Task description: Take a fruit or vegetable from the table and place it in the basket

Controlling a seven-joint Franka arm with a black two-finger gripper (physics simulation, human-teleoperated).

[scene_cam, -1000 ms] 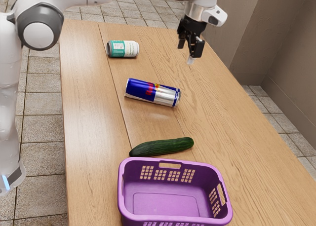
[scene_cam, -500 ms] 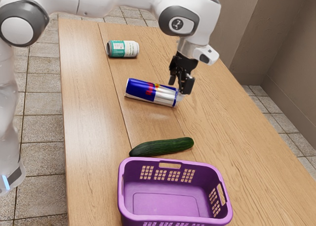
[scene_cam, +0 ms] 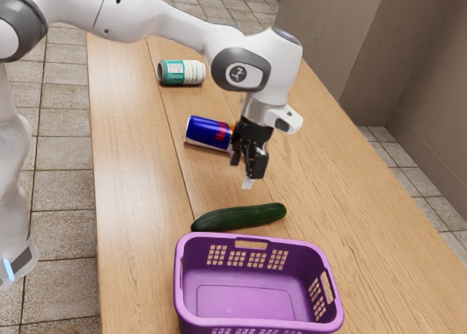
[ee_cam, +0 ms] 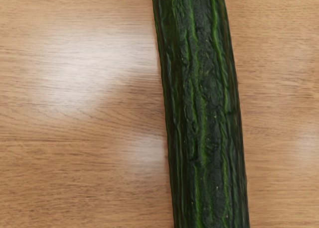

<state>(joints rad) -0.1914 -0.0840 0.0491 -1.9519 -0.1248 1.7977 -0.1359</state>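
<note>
Black and two-fingered, the tool (scene_cam: 246, 172) hangs above the wooden tabletop (scene_cam: 139, 203), its fingers apart, with a pale tip at the lower end. Behind it in the exterior view, a blue can (scene_cam: 207, 132) lies on its side, one end hidden by the tool. Farther back, toward the exterior view's left, a teal and white can (scene_cam: 181, 72) also lies on its side, well apart from the blue one. At the near end stands a purple basket (scene_cam: 252, 243) with an open top, grids of small holes in its walls and slots for handles; its rim runs close along the cucumber (scene_cam: 238, 217), and whether the two touch I can't tell. The blue can bears a red marking, partly covered by the tool, and the teal and white one has small print on its label; neither can be read. The cucumber rests on the tabletop between the tool and the basket, near the tool and lower than its fingertips. In the wrist view its dark, ridged skin shows lighter green streaks, with glossy wood grain on both sides.
</note>
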